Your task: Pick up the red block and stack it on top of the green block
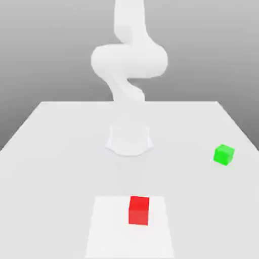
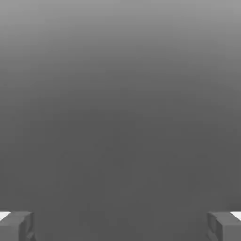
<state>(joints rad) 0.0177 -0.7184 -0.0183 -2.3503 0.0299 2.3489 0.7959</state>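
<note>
the white patch (image 1: 111, 232) lies flat, with the red block (image 1: 138, 210) on it. to the exterior view's right of the patch and farther back sits the green block (image 1: 223, 155). the gripper (image 2: 121, 227) stands wide open, its fingers cut off.

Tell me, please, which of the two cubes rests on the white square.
The red cube: it sits on the white square, whereas the green cube lies beyond it, toward the exterior view's right.
</note>
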